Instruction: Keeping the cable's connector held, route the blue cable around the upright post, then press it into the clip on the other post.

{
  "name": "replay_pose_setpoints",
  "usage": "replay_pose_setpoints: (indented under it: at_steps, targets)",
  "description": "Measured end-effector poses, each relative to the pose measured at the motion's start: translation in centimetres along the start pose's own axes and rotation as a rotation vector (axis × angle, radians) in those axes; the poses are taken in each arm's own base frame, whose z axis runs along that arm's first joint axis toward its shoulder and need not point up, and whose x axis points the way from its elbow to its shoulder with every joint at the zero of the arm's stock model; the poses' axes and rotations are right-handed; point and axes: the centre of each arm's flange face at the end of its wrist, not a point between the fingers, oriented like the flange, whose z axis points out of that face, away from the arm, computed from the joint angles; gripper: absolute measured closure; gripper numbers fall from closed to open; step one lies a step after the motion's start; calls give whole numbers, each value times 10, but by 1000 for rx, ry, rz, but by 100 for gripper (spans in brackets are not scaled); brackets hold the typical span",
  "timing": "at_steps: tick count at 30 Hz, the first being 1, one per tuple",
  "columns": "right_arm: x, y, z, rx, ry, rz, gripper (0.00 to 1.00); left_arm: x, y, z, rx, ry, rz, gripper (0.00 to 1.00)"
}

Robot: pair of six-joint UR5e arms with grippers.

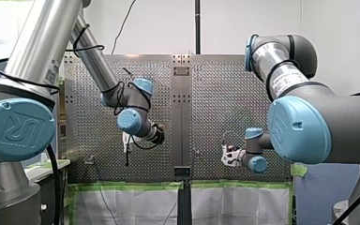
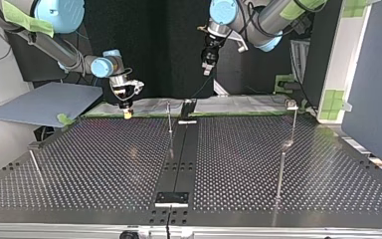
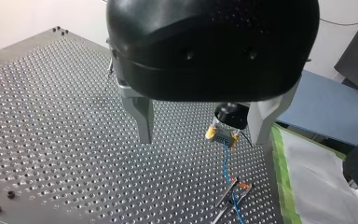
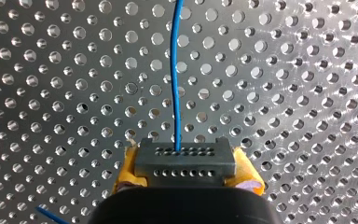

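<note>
Blue cable (image 4: 176, 93) came out of the middle of the grey connector (image 4: 185, 161) and ran straight ahead of my right pincer (image 4: 186, 173) over the upright perforated board (image 4: 307, 70). That pincer was clamped on the connector, with yellow pads (image 4: 127, 173) against both its ends. Only the right wrist view showed this grip closely, along with the connector's two rows of holes.

Only the left wrist view showed where the cable went: down from the right pincer to a thin metal post (image 3: 227, 198) with an orange piece, just ahead of it. Seating there could not be told. My left pincer (image 3: 200, 140) stood wide open, its metal fingers (image 3: 142, 119) holding nothing. Only the top view showed the left pincer well out from the board and the right one nearer to it.
</note>
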Motion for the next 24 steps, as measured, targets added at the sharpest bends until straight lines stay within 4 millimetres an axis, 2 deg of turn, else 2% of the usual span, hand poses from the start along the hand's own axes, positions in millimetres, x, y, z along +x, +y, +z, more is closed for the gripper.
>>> replay_pose_setpoints:
  at_steps: [13,24]
  targets:
    - [-1,1,0,1,-2,-5,100,-3,17,-55,-27,5,6,0]
    - [-1,1,0,8,7,-1,100,-30,12,-68,-5,-62,9,0]
